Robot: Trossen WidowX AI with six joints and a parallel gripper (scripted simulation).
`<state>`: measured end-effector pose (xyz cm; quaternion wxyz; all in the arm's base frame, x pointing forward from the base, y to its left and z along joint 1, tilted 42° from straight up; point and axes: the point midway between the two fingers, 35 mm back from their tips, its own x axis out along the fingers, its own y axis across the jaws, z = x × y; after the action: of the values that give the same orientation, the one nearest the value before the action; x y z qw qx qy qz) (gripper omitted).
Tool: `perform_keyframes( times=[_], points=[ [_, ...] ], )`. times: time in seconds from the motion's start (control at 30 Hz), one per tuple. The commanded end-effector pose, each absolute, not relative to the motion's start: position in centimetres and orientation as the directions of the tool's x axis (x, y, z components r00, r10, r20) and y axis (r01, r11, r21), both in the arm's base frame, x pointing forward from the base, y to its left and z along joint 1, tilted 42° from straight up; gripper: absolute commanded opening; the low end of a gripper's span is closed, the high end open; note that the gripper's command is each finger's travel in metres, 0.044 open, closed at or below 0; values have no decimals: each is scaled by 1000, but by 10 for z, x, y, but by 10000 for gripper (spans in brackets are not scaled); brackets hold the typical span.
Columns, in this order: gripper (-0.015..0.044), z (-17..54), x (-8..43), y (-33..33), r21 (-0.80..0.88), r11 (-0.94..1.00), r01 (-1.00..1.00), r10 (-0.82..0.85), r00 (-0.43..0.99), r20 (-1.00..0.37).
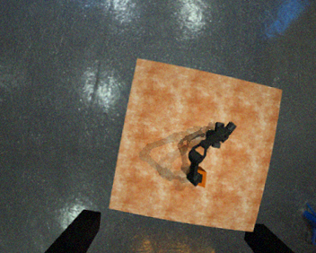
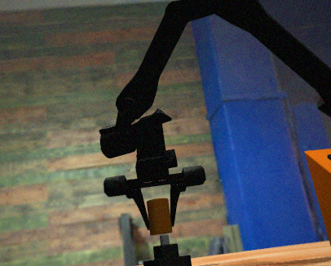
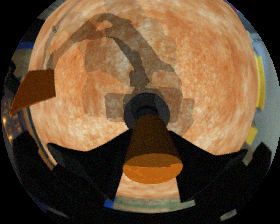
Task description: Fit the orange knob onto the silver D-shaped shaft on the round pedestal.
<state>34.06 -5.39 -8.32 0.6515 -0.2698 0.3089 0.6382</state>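
Note:
The orange knob point(image 2: 159, 214) point(image 3: 152, 169) is upright with a slight tilt, held between the two black fingers of my gripper point(image 2: 160, 226) point(image 3: 150, 133). My gripper is shut on the knob. In the exterior view the silver shaft point(image 2: 164, 240) stands just below the knob, with its top at about the knob's lower edge and slightly right of the knob's middle. The shaft rises from the dark stepped pedestal point(image 2: 166, 251), whose round shape point(image 3: 132, 106) shows behind the knob in the wrist view. The knob's hole and both flat sides are hidden or too small to tell.
An orange box point(image 1: 203, 178) point(image 2: 319, 175) point(image 3: 39, 89) stands on the mottled table point(image 1: 159, 92) point(image 3: 210, 65), beside the dark arm point(image 1: 196, 156) in the overhead view. The arm arches over from the right in the exterior view.

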Motion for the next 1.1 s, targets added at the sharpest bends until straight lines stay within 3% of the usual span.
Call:
perform_keyframes(
  times=[0.0, 1.07],
  points=[
    [0, -84, 340, -56, 40, 43, -998, 664, -1, -748],
    [0, -84, 336, -55, 40, 43, -998, 664, -1, -748]
  ],
)
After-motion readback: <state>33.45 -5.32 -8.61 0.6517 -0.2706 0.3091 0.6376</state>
